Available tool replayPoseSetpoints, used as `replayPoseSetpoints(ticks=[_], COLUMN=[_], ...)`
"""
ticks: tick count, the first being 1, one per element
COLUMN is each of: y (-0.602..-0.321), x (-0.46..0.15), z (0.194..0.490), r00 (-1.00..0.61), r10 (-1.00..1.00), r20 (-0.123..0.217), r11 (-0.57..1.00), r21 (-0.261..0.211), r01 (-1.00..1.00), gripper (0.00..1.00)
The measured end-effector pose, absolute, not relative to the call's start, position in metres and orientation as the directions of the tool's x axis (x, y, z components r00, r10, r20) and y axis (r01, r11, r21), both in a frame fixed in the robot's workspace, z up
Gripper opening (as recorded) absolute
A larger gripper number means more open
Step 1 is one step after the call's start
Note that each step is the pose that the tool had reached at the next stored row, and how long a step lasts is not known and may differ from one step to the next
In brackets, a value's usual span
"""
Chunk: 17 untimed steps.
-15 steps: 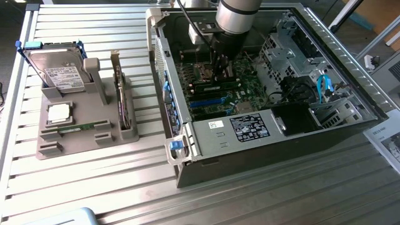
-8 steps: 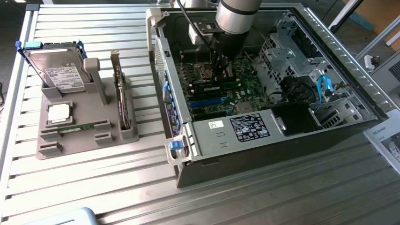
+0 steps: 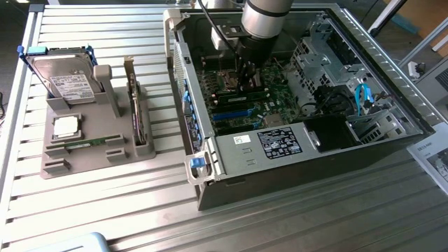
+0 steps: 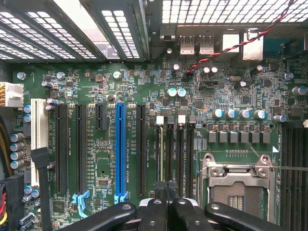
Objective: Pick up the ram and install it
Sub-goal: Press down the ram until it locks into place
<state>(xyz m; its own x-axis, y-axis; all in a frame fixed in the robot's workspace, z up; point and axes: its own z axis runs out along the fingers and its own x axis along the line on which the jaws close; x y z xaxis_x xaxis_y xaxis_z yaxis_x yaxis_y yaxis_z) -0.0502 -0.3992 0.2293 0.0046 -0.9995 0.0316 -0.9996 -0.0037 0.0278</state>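
The ram [image 3: 89, 143], a long narrow green stick, sits in a memory slot in the computer case; another stands on edge in a grey holder [image 3: 84, 157] on the exterior view's left. My gripper [image 3: 246, 84] is close to the ram, reaching down into the open computer case [image 3: 280, 157] over the green motherboard [image 3: 280, 97]. In the wrist view the gripper [image 4: 166, 190] is shut, its black fingertips pressed together with nothing visible between them. It hovers over the row of dark memory slots [image 4: 175, 149] beside the processor socket [image 4: 238, 178]. One of the slots holds the ram.
The grey holder also carries a silver hard drive [image 3: 66, 81], an upright card [image 3: 133, 105] and a small square chip [image 3: 66, 126]. A blue expansion slot [image 4: 120, 149] and black slots lie beside the memory slots. Drive cages and cables [image 3: 360, 100] crowd the case's right side.
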Motion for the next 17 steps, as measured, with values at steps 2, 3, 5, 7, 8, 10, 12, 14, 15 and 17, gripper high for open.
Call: replayPoseSetpoints(ticks=[2,3,5,7,8,10,12,14,15,17], y=[-0.399,-0.399,-0.399,-0.399,-0.399,-0.399,-0.399,-0.399,-0.399,-0.399], x=[-0.050,-0.050,-0.050,-0.050,-0.050,-0.050,-0.050,-0.050,-0.050,-0.050], z=[0.229,0.229,0.228,0.228,0.230,0.235,0.241,0.247,0.250,0.258], r00=[0.005,0.005,0.005,0.005,0.004,0.004,0.005,0.005,0.005,0.005], r10=[-0.999,-0.999,-0.999,-0.999,-1.000,-1.000,-0.999,-0.999,-0.999,-0.999], r20=[0.032,0.031,0.032,0.032,0.029,0.031,0.032,0.033,0.033,0.033], r11=[-0.004,-0.004,-0.004,-0.004,-0.004,-0.004,-0.004,-0.004,-0.004,-0.004], r21=[0.028,0.028,0.028,0.028,0.027,0.027,0.028,0.028,0.028,0.028], r01=[-1.000,-1.000,-1.000,-1.000,-1.000,-1.000,-1.000,-1.000,-1.000,-1.000], gripper=[0.12,0.12,0.12,0.12,0.12,0.12,0.12,0.12,0.12,0.12])
